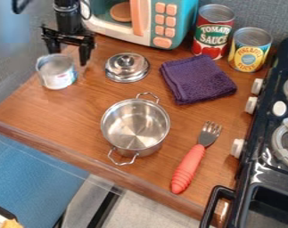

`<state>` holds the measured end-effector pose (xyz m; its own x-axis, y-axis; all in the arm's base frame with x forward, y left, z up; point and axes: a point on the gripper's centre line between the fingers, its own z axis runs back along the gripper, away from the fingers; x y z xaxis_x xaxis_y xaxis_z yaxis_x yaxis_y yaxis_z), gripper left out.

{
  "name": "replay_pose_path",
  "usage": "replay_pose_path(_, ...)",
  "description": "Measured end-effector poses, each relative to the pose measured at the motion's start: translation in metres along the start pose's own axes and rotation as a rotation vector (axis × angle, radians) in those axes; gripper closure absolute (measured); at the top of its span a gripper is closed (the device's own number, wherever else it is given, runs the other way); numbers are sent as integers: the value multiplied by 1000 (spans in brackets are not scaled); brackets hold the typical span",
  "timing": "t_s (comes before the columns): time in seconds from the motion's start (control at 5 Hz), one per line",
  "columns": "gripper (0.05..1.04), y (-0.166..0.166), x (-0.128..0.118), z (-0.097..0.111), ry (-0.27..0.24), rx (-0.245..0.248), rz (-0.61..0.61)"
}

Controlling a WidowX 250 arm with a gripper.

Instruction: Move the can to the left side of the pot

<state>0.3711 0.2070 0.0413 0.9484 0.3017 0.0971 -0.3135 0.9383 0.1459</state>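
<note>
Black gripper (68,58) wide apart — right by the small can (58,78) — pot (135,127) beyond

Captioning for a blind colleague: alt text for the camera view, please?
A small can is by the robot's open black pincer at the upper left of a wooden counter. An empty metal pot stands mid-counter, with a lid, purple cloth and red-handled fork around it; two taller cans, a toy microwave and a stove line the edges.

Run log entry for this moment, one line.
gripper: open, by short can | contact: cannot tell | short can: upper left of pot in view | pot: uncovered | metal lid: on counter
</note>
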Motion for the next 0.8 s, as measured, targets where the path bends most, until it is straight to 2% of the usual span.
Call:
replay_pose_path(0.4, 84, -11, -52, 14, 48, -34, 56)
replay_pose_path(0.6, 84, -15, -71, 15, 53, -48, 33)
replay_pose_path(0.8, 84, -21, -84, 10, 84, -71, 5)
